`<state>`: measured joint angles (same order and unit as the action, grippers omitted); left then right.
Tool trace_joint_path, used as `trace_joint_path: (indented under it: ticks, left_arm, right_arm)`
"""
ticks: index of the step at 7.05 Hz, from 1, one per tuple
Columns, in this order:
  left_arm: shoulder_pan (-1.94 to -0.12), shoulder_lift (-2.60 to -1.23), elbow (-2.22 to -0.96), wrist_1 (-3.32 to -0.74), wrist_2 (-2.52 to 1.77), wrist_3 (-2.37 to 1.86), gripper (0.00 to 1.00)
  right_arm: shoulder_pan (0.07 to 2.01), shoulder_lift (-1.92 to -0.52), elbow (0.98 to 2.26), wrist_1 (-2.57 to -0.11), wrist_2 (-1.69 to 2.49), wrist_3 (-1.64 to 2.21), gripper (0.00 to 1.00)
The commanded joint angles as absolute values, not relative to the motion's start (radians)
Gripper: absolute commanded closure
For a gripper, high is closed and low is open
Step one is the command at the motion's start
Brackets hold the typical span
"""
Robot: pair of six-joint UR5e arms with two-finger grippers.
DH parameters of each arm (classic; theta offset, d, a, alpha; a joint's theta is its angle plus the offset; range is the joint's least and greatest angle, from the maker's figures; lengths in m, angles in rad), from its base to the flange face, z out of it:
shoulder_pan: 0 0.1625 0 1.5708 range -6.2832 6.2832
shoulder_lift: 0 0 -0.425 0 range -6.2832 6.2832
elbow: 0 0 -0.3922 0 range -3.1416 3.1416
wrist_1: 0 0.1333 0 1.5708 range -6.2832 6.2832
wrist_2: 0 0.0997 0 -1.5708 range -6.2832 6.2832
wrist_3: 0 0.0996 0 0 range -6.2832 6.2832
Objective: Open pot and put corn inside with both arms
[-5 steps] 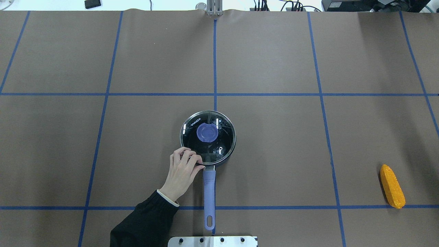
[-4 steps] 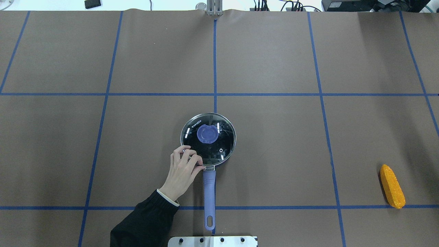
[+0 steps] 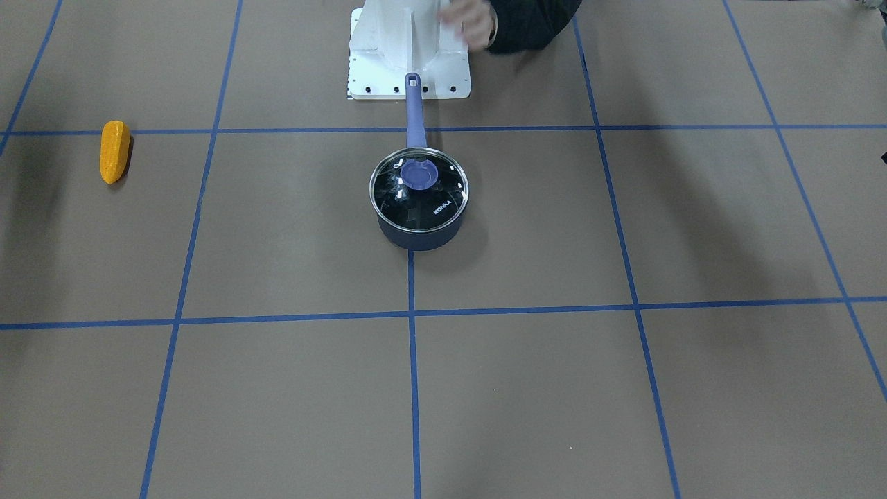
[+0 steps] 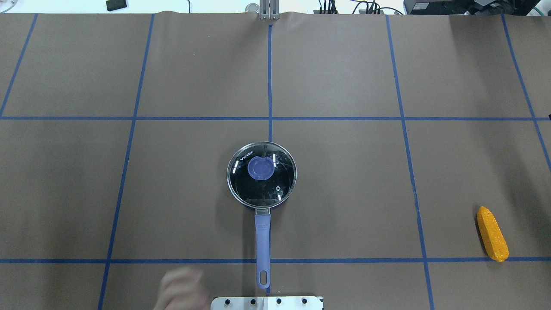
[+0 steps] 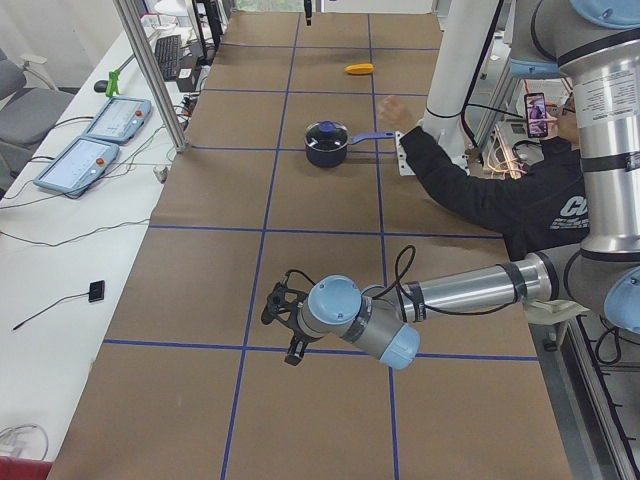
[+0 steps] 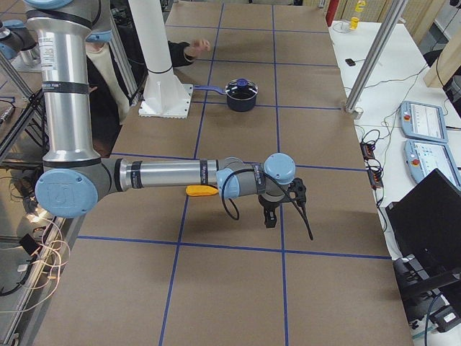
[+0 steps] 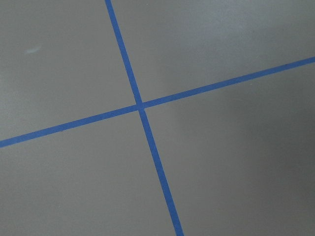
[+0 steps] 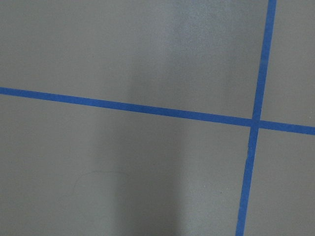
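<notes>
Corn point(image 4: 492, 234) lies apart from right tool point(image 6: 271, 218) and left tool point(image 5: 282, 330) (openness: cannot tell).

The saucepan point(image 4: 262, 232) stands mid-surface point(image 4: 344, 172) with its glass lid point(image 4: 275, 189) on, handle toward the white base plate point(image 4: 267, 302). A blurred hand point(image 4: 178, 286) shows beside that plate. The corn cob point(image 4: 492, 234) lies far right, well apart.

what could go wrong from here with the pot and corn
1. A person's hand is by the base plate, near the handle of the pot; a reach for the pot could strike it.
2. The glass lid offers only a small knob, so it may slip.
3. The corn is rounded and could roll when pinched.
</notes>
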<state>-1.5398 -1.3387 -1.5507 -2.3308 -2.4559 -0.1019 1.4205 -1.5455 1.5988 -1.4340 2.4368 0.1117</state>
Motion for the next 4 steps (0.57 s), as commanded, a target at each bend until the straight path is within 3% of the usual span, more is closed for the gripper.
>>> trace_joint_path:
  ticks: [1,4]
  left_arm:
    - [-1.540,-1.342,-1.551,-2.332,-2.456,-0.103,0.02]
    - [-1.537,-1.361,-1.612,-2.335,-2.456,-0.239,0.02]
  right_arm:
    - [1.420,-1.519,1.600,-1.433,2.436,0.113,0.00]
    - [1.416,-1.554,1.617,-1.434,2.453,0.117,0.00]
